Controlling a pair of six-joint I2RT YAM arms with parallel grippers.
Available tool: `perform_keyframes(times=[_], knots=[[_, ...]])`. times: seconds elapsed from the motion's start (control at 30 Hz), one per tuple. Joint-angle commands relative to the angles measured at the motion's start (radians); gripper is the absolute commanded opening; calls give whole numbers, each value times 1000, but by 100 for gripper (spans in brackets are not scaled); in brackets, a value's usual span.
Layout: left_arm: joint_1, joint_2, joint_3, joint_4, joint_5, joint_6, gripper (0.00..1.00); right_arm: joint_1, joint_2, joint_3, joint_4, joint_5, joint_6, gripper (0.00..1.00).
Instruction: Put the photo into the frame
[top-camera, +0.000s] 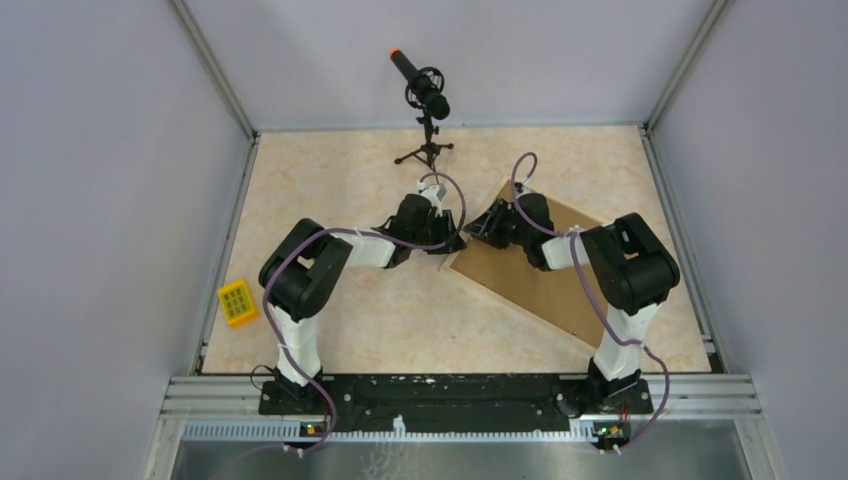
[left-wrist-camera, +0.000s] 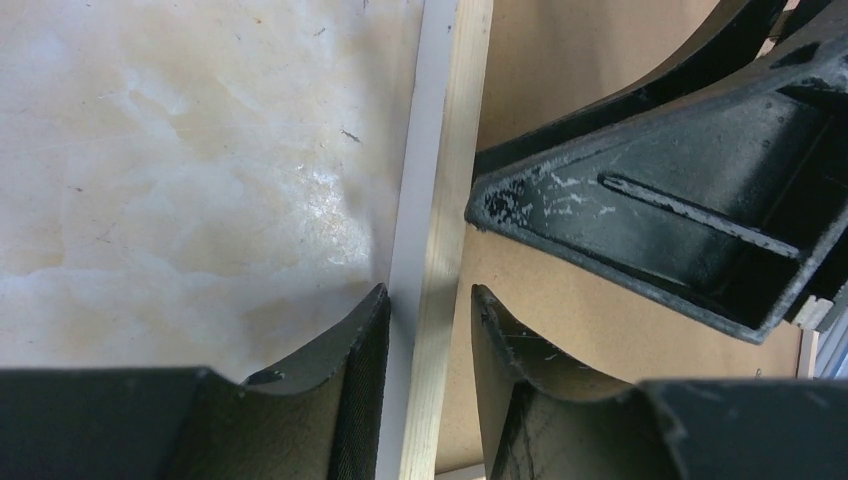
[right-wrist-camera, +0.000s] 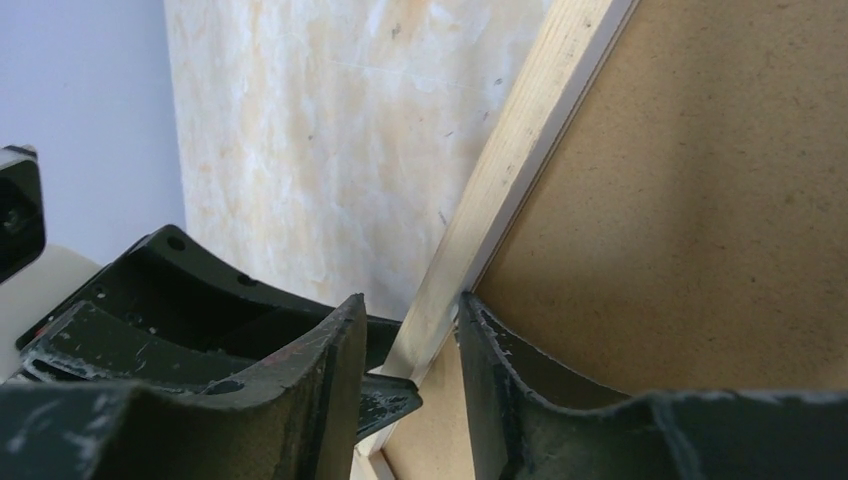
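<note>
The frame (top-camera: 545, 275) lies face down right of centre, its brown back up and its pale wood border (left-wrist-camera: 440, 200) along the left edge. My left gripper (top-camera: 452, 238) is at that edge. In the left wrist view the left gripper (left-wrist-camera: 430, 295) is shut on the border, one finger on the table side and the other over the brown back. My right gripper (top-camera: 478, 228) is beside it on the same edge. The right gripper (right-wrist-camera: 410, 300) straddles the border (right-wrist-camera: 520, 150) with its jaws open, a gap showing on the table side. The photo is hidden.
A black microphone on a small tripod (top-camera: 425, 100) stands at the back centre. A yellow gridded block (top-camera: 238, 303) lies near the table's left edge. Purple walls close in three sides. A metal rail (top-camera: 460, 395) runs along the front by the arm bases.
</note>
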Motion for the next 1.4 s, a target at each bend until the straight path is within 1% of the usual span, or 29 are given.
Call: perform_keyframes(times=[0.0,0.03,0.1,0.13,0.2,0.23,0.3,0.33,0.4,0.5,0.57,0.63,0.7,0.77,0.8,0.87,0.9,1.03,1.17,1.23,1.3,1.37], knots=[[3,11,-9,1,-5,12,41,0,-10,5,22,-94,15,42],[4,5,-9,0,-7,16,41,-9,-31,18,-19,-87,-15,46],[11,-28,-9,-12,-6,19,41,-25,-93,59,-146,-72,-112,56],[17,-55,-13,-17,-7,22,42,-28,-140,95,-292,-48,-184,62],[33,-121,-30,-38,-18,27,46,-28,-199,200,-543,18,-341,70],[43,-159,-35,-62,-23,27,49,-27,-230,238,-672,82,-430,73],[72,-241,-41,-132,-28,29,57,-20,-290,293,-886,185,-542,77],[84,-281,-44,-185,-32,30,63,-14,-323,308,-975,226,-590,79],[108,-374,-71,-272,-23,25,71,10,-372,329,-1143,286,-654,79],[136,-552,-159,-344,16,16,82,98,-439,327,-1320,381,-686,79],[138,-672,-203,-418,24,9,86,164,-450,326,-1424,429,-696,79],[138,-771,-232,-482,55,-1,88,230,-432,325,-1512,478,-715,78],[138,-854,-259,-542,94,-6,89,285,-407,314,-1542,507,-729,77],[137,-928,-288,-577,119,-17,89,304,-385,338,-1544,446,-744,76],[137,-963,-304,-589,128,-20,89,312,-365,361,-1560,443,-749,75],[137,-1031,-328,-614,132,-24,89,320,-299,397,-1600,484,-760,74],[138,-1055,-335,-626,128,-26,89,320,-267,409,-1613,492,-771,72],[137,-1114,-340,-654,104,-20,90,335,-166,426,-1597,414,-793,60],[138,-1121,-322,-665,85,-12,90,376,-96,436,-1588,411,-800,53],[137,-1113,-320,-660,88,-15,90,380,-69,437,-1584,443,-792,48],[137,-1106,-323,-652,94,-19,90,382,-48,430,-1575,477,-780,40],[137,-1102,-330,-643,95,-21,90,385,-37,419,-1565,534,-760,28]])
